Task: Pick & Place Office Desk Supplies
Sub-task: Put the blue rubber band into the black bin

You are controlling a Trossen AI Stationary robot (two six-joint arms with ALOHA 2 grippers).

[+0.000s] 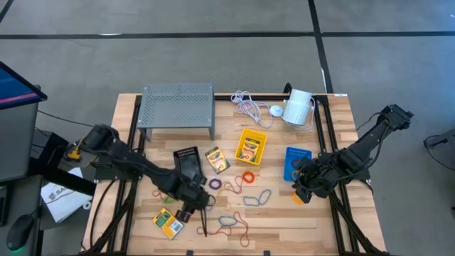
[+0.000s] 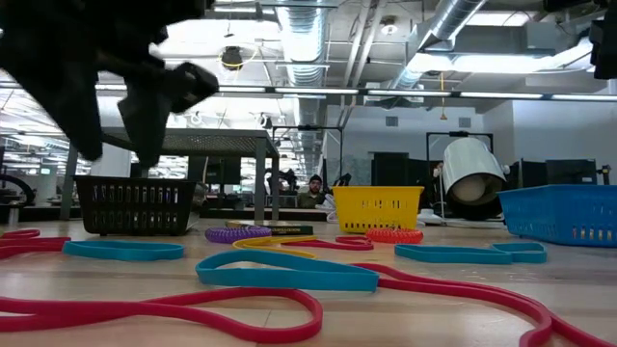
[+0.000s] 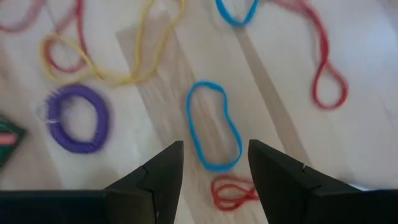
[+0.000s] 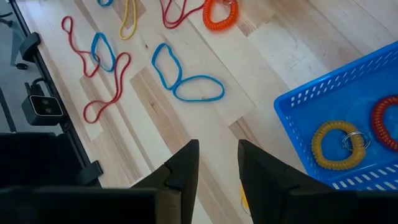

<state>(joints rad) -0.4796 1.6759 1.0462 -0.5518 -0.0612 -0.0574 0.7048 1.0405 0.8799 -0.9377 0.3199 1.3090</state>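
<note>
Closest to the low cam: a long red band [image 2: 174, 313] looping across the front of the wooden table [image 1: 298, 220], w/ a blue band [image 2: 289, 272] just behind it and more blue loops to either side.

Left gripper [image 1: 201, 208] hovers above the band scatter, roughly 7 o'clock from table center. Jaws released, nothing between them. Its wrist cam looks straight down at a blue loop [image 3: 213, 126], a small red loop [image 3: 233, 191] nearer the fingers, a purple coil band [image 3: 76, 118] and a yellow band [image 3: 134, 46] further off.

Right gripper [image 1: 302, 190] sits near the table's right side, abt 4 o'clock from center, just beside the blue bin [image 1: 298, 163]. Jaws parted a little, holding a yellow coil band. From its wrist cam the blue bin [image 4: 329, 124] already holds a yellow coil band [image 4: 336, 144] and part of a red one at the edge.

Yellow bin [image 1: 250, 145] sits abt 12 o'clock of center w/ a crayon box inside. Black bin [image 1: 188, 162] is at 10 o'clock. One crayon box [image 1: 217, 159] lies between those two bins, another crayon box [image 1: 168, 222] at 7 o'clock near the front edge. Orange coil band [image 1: 247, 177] lies mid-table, w/ other loops spread around it.

Back of table – grey perforated stand [image 1: 178, 105], white cable [image 1: 245, 103] and white cylinder [image 1: 298, 107].
</note>
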